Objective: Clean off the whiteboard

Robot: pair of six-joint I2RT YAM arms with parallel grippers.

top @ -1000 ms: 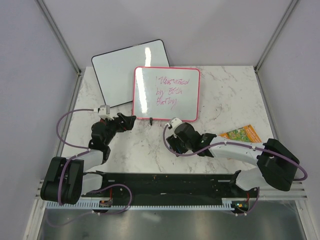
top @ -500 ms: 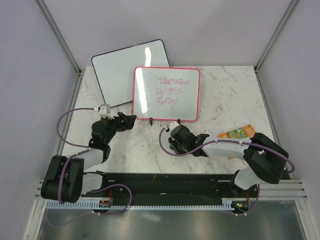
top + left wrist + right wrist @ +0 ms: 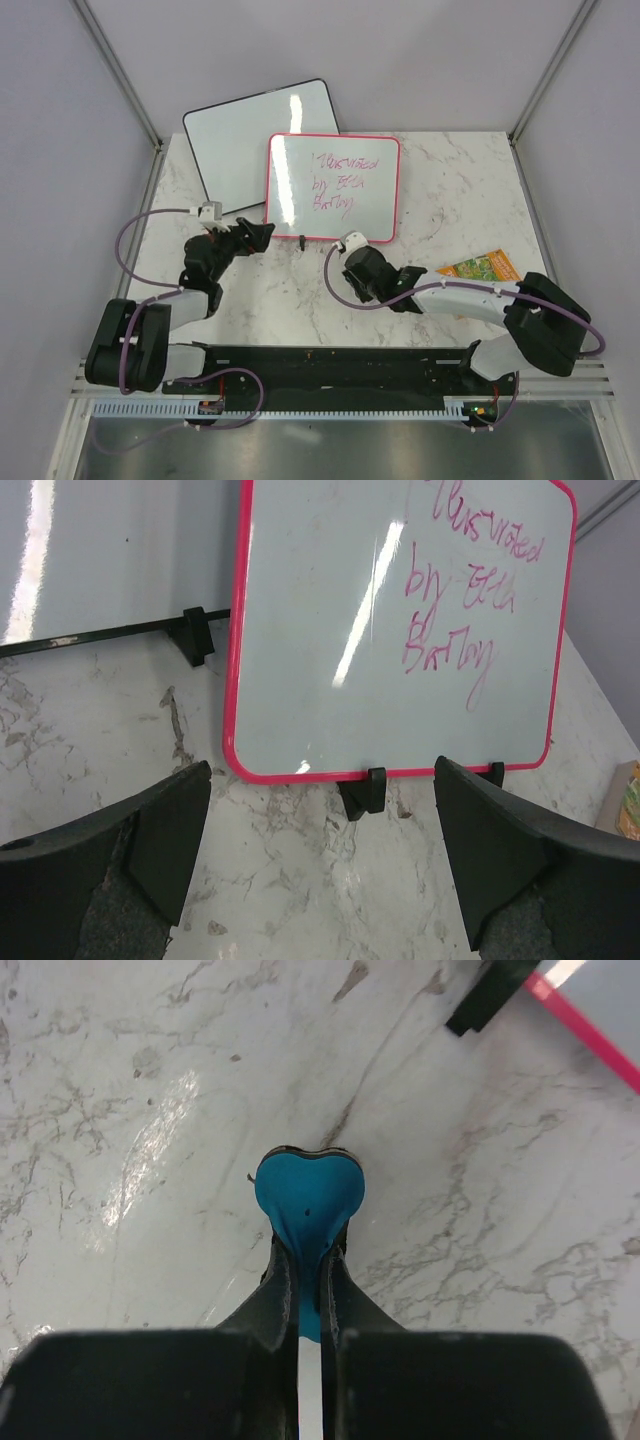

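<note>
Where the whiteboard [image 3: 332, 187] stands, a black-framed board [image 3: 240, 140] sits just behind.

Right gripper [image 3: 310, 1248] has swung back toward the whiteboard [image 3: 332, 187]; left gripper [image 3: 262, 234] edged nearer it

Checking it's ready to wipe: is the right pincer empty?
No, the right pincer is clamped shut on a flat blue heart-shaped piece.
</note>
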